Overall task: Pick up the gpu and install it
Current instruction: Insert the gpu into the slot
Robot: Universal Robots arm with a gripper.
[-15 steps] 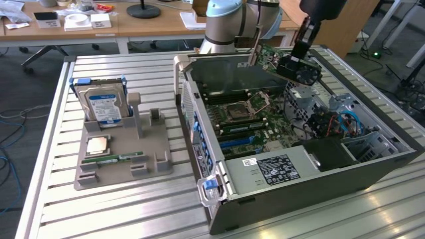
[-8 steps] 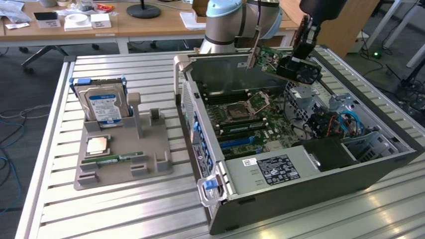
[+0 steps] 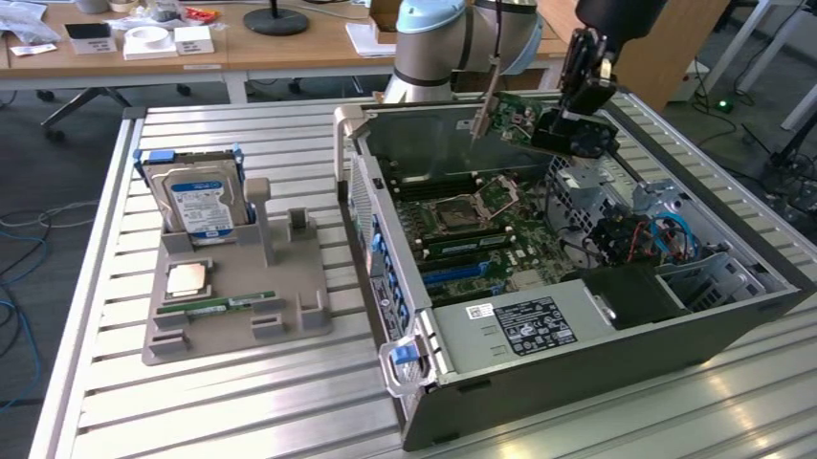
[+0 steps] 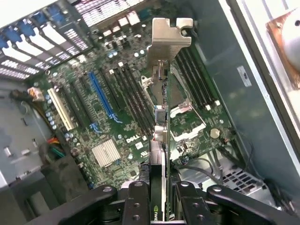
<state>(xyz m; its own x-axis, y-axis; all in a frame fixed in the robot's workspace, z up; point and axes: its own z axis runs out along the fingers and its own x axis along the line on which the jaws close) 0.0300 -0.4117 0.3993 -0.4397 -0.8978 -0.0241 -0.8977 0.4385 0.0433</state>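
we read "dell" in white letters on the green motherboard [image 4: 112, 126], printed close to the long black slots. on the dark face of the gpu [image 4: 160, 140], at the end away from its silver bracket, we make out pale letters that look like the start of "nvidia"; the rest is cut off. in the exterior view the hard drive [image 3: 194, 199] wears a blue-and-white label, but its print is too small for us to read. a black label [image 3: 527, 326] on a silver-grey cover inside the computer case [image 3: 613, 368] carries lines of print and marks that we cannot read, and neither can we read the small white sticker [image 3: 476, 311] just beside it.
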